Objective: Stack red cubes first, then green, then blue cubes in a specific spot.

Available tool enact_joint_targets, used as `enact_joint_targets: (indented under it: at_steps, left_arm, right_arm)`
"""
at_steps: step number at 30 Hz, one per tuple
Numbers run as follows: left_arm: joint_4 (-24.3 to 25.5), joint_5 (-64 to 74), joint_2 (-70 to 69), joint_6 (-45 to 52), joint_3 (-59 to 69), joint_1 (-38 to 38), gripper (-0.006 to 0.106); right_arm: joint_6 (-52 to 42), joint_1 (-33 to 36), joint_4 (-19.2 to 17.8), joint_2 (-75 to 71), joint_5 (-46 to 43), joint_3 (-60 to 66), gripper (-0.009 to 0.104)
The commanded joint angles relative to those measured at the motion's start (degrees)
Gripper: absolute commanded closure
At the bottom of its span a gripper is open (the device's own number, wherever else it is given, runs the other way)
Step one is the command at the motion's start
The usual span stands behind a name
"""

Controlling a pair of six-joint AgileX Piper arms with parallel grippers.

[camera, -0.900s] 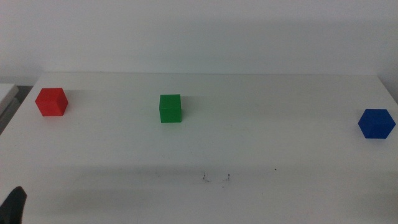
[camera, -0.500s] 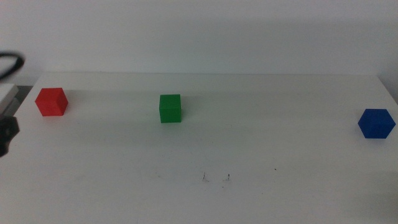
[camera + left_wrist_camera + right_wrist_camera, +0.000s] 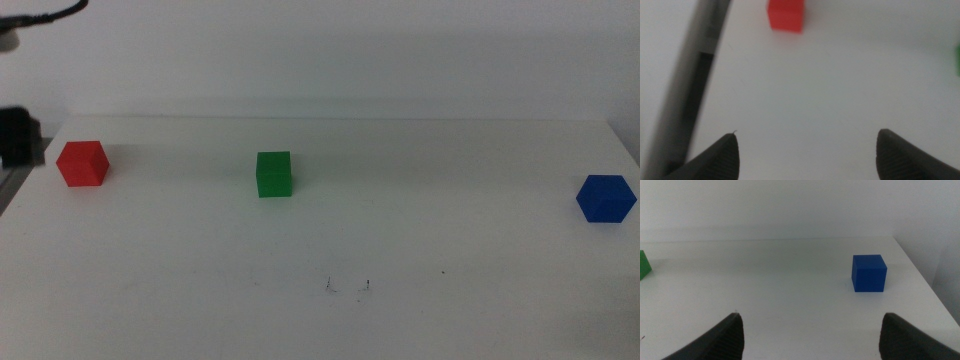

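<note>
Left pincer [image 3: 805, 150] hangs wide open near the red cube [image 3: 82, 163] at the counter's [image 3: 400, 260] left edge. Green cube [image 3: 274, 174] sits mid-counter, blue cube [image 3: 605, 198] far right. Right pincer [image 3: 810, 332] wide open. No legible markings.

On the white counter [image 3: 400, 300], the small matte red cube [image 3: 82, 163] sits at the far left. The small matte green cube [image 3: 274, 174] lies to its right, well apart. The small matte dark blue cube [image 3: 605, 198] rests near the right edge, slightly nearer the front.
</note>
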Motion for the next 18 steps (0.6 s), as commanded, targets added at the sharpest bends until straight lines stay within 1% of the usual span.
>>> enact_joint_targets:
  at_steps: [1,5,12,15,18]
  left_arm:
    - [-0.4,0.2,5.6,4.8,-5.5,1.6,0.007]
    - [-0.8,6.5,18.4,8.2,-18.0,4.4,0.007]
    - [-0.8,9.2,37.3,11.2,-34.9,4.5,0.007]
    - [-3.6,11.3,44.2,12.3,-42.2,5.2,0.007]
    - [-6.5,13.1,49.9,15.6,-48.7,5.9,0.007]
  right_arm:
    - [-0.4,-0.1,-0.2,-0.2,-0.2,0.1,0.002]
    - [-0.4,-0.1,-0.2,-0.2,-0.2,0.1,0.002]
    - [-0.4,-0.1,-0.2,-0.2,-0.2,0.1,0.002]
    - [-0.4,-0.1,-0.2,-0.2,-0.2,0.1,0.002]
    - [-0.4,-0.1,-0.2,-0.2,-0.2,0.1,0.002]
